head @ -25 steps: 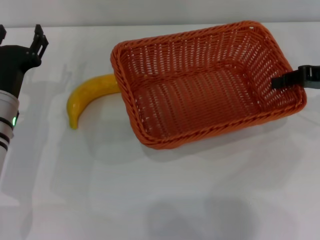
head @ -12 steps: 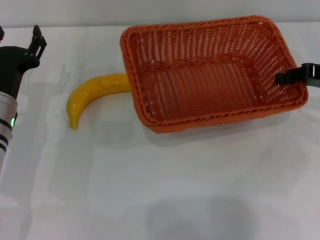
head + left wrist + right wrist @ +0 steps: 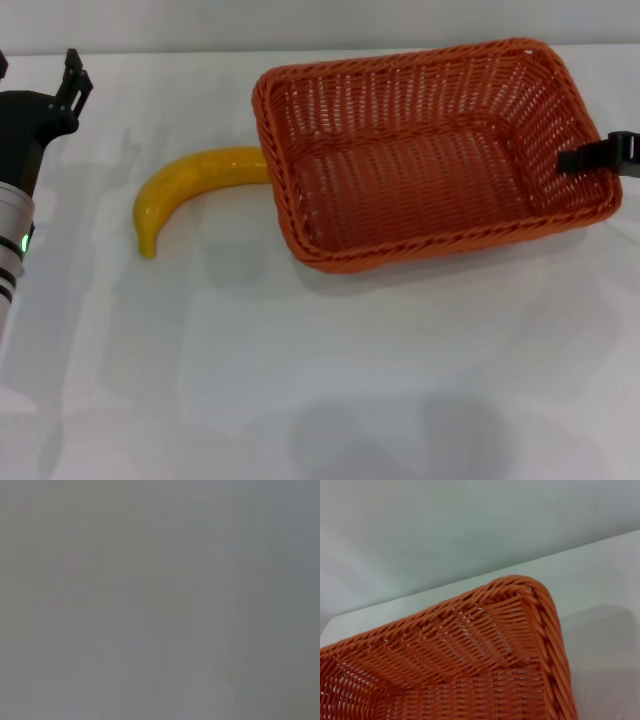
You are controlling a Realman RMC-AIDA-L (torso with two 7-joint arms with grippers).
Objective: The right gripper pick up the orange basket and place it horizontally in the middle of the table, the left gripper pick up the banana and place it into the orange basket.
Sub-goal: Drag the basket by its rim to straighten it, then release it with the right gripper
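The left pincer (image 3: 72,80) hovers at the desk's (image 3: 300,380) far left edge, prongs apart. Nearby lies the banana (image 3: 185,190), one end meeting the basket (image 3: 420,160) rim. On the basket's right rim, the right pincer (image 3: 600,155) is clamped.

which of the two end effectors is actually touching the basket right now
The right end effector: its black fingers sit at the orange basket's rim at its right short side. The left end effector hovers far left, beyond the banana, touching nothing.
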